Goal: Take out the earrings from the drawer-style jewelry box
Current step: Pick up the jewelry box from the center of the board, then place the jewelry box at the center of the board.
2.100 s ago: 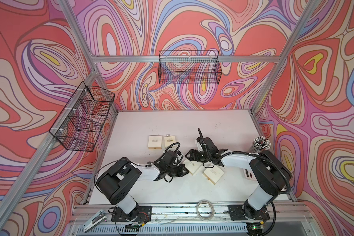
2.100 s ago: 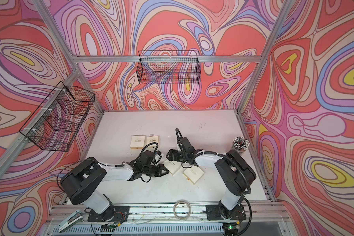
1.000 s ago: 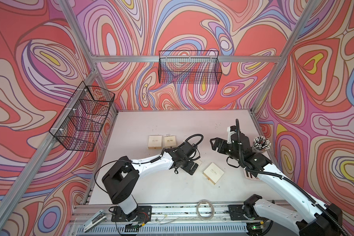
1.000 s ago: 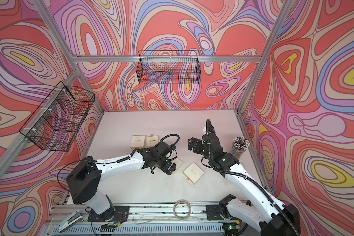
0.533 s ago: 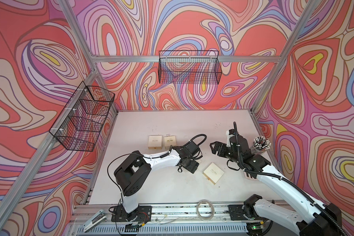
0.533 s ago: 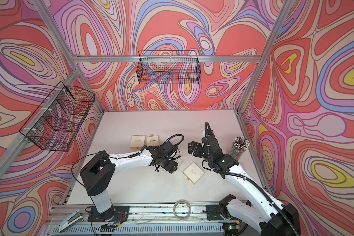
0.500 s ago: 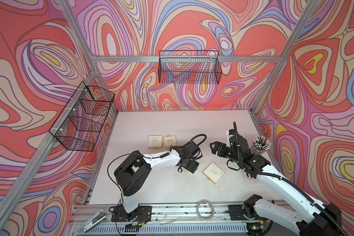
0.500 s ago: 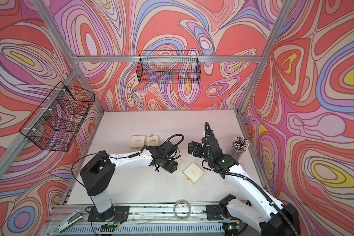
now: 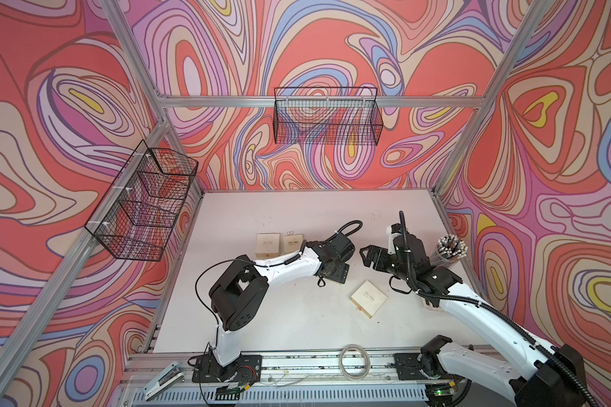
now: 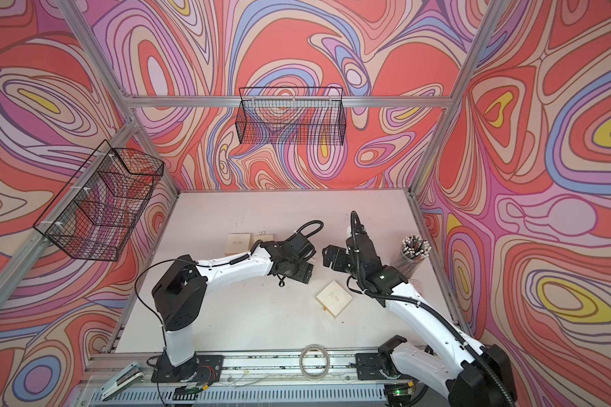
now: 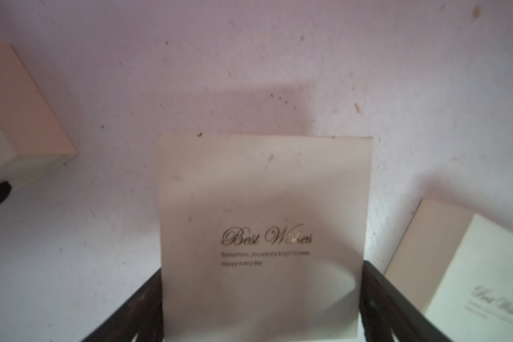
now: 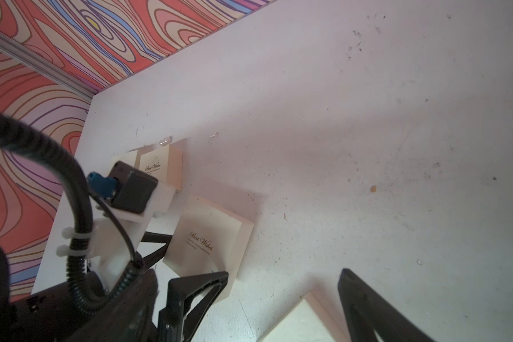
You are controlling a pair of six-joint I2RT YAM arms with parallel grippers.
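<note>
The left gripper (image 11: 262, 268) clasps a cream box (image 11: 264, 183) lettered "Best Wishes" on the white table (image 12: 367, 118), its jaws pressed against two opposite sides. The right gripper (image 12: 285, 271) hangs nearby, jaws spread wide and empty. Tiny pearly earrings (image 12: 165, 141) lie on the table, just beside a second box (image 12: 160, 168) farther back.

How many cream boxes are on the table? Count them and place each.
4 cream boxes: two side by side at the back, one in the left gripper, one loose toward the front. More could be hidden under the left arm.
</note>
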